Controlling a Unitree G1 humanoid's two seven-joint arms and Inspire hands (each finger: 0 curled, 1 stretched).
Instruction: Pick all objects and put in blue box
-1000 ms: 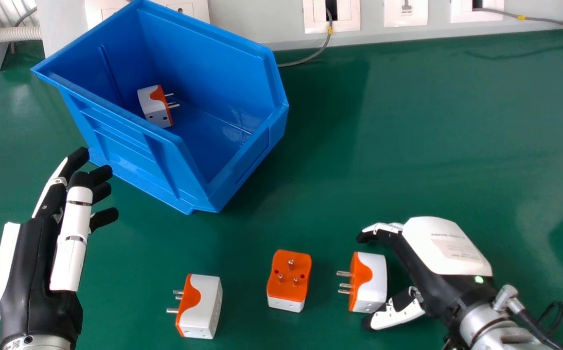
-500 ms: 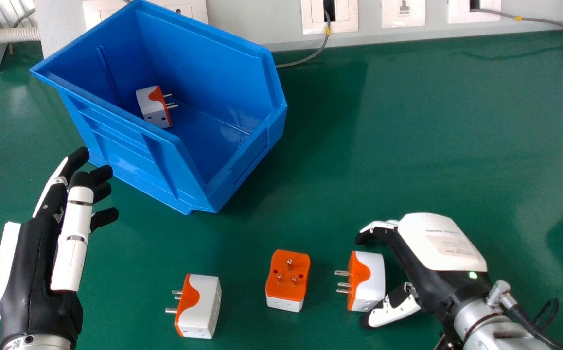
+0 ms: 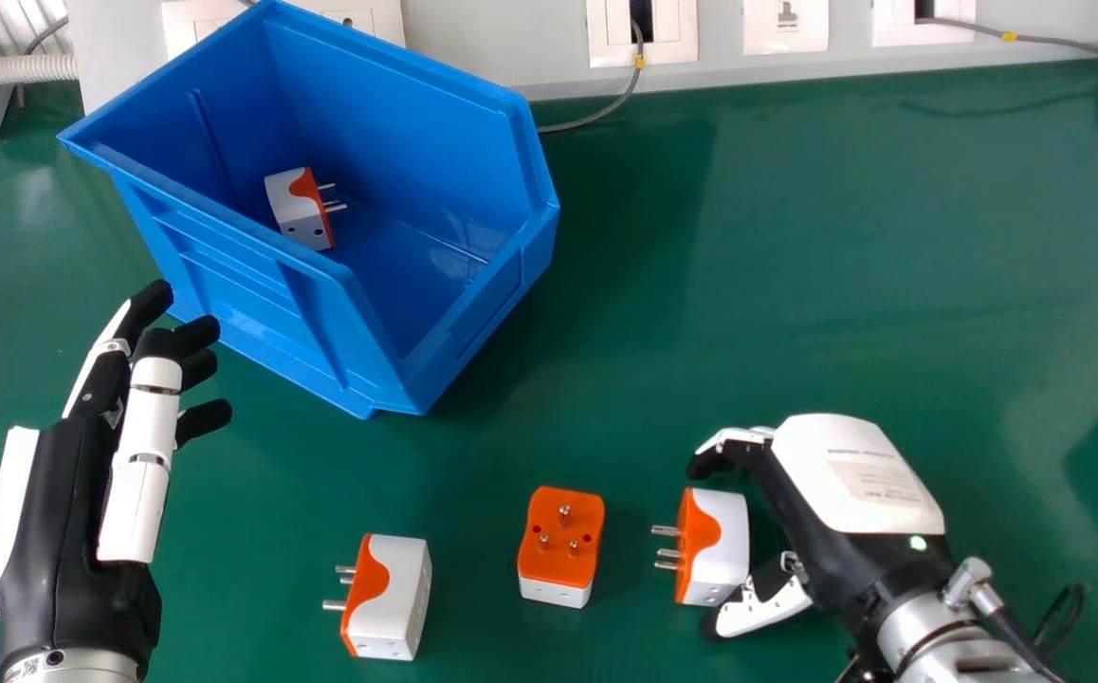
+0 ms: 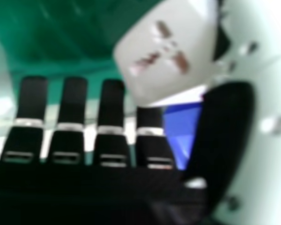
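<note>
The box (image 3: 246,285) stands by the table's (image 3: 843,237) far edge, toward its left, and hides part of the wall panel (image 3: 492,47) behind. One plug (image 3: 301,213) lies inside on its floor, pins toward the box's right side; the near-left rim runs right along its lower end, so how much of it is covered is hard to say. Three more are on the table, well apart from its far edge, in a loose row: the left plug (image 3: 393,598) with pins to the left, the middle plug (image 3: 560,545) with pins up, and the right plug (image 3: 720,545) with pins toward the middle one. The right hand (image 3: 852,474) is around the right plug but open, its fingers beside the side toward the far edge and its thumb at the opposite corner; whether the thumb touches cannot be told. In the right hand view the plug's holed face is partly cut off by the picture's border, and a blue patch (image 4: 182,126) between finger and thumb shows too little to name. The left hand (image 3: 65,512) is open beside the box's near-left wall, its forearm mostly cut off; the right forearm is cut off too.
</note>
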